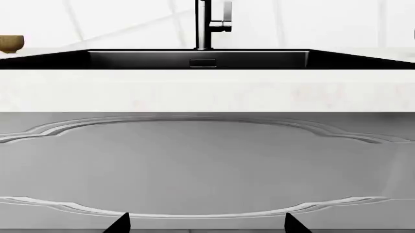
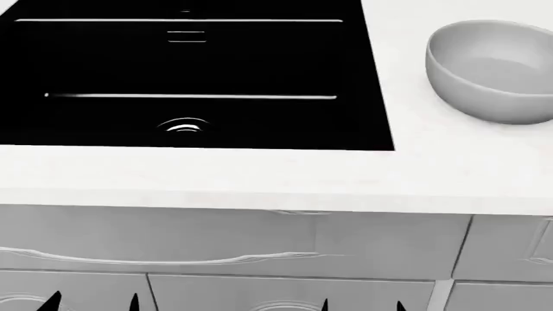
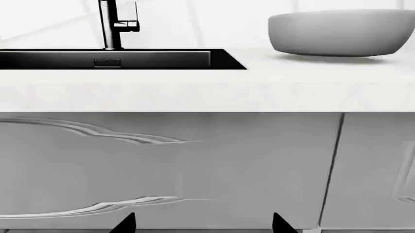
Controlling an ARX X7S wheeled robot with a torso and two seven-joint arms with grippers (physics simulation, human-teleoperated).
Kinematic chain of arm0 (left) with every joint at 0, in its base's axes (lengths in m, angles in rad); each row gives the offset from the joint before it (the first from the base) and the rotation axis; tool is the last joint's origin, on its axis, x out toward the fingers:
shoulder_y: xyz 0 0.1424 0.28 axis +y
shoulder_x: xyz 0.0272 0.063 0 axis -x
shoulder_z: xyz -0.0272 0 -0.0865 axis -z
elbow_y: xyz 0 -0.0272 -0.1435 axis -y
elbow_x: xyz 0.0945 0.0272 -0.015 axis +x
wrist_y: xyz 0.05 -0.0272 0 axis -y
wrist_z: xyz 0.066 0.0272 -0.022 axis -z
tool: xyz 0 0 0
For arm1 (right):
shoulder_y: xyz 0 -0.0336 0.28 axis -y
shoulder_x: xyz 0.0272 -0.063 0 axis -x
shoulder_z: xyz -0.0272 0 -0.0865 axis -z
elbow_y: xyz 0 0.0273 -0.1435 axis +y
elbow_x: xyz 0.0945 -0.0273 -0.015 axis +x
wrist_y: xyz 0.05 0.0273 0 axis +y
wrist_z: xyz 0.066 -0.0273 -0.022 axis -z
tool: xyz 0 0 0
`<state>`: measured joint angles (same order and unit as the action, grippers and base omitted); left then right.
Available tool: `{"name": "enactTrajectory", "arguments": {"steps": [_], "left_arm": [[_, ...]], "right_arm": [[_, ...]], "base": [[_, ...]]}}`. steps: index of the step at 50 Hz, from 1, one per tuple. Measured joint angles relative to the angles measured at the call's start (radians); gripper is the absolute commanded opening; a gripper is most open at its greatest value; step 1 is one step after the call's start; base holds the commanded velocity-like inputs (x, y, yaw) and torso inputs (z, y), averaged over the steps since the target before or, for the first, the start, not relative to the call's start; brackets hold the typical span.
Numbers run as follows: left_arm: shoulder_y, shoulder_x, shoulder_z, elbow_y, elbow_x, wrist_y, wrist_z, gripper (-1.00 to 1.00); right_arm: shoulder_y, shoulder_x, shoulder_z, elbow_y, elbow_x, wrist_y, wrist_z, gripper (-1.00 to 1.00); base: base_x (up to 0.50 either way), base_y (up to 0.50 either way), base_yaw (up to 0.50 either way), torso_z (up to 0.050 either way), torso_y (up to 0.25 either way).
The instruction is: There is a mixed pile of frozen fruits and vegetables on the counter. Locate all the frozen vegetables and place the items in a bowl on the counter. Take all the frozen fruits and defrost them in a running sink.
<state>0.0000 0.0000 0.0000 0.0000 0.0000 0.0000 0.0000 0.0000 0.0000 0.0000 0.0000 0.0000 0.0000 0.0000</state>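
Observation:
The black sink (image 2: 259,71) with its ribbed metal drain (image 2: 184,126) is set in the white counter (image 2: 259,175) straight ahead. Right of it stands the empty grey bowl (image 2: 496,71), which the right wrist view shows as the bowl (image 3: 340,31). Both grippers hang low in front of the cabinet fronts, below the counter edge. My left gripper (image 1: 207,225) is open and holds nothing, and so is my right gripper (image 3: 202,224). A small brown rounded thing (image 1: 9,43) lies on the counter left of the sink; it may be the kiwi half. The rest of the pile is out of view.
A dark faucet (image 1: 206,24) rises behind the sink against a white tiled wall, with no water showing. White cabinet fronts (image 2: 233,259) with carved mouldings face both grippers at close range.

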Motion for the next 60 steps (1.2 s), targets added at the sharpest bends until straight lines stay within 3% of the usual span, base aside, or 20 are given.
{"name": "enactTrajectory", "arguments": {"steps": [15, 60], "left_arm": [[-0.006, -0.032, 0.040, -0.007, -0.025, -0.009, -0.037, 1.00], [-0.020, -0.093, 0.117, -0.016, -0.073, -0.036, -0.120, 1.00]], "right_arm": [[0.005, 0.030, -0.042, 0.011, 0.026, 0.013, 0.034, 1.00], [0.016, 0.091, -0.115, 0.027, 0.085, 0.047, 0.125, 1.00]], "base": [[0.00, 0.00, 0.00, 0.000, 0.000], [0.00, -0.50, 0.00, 0.000, 0.000]]}}
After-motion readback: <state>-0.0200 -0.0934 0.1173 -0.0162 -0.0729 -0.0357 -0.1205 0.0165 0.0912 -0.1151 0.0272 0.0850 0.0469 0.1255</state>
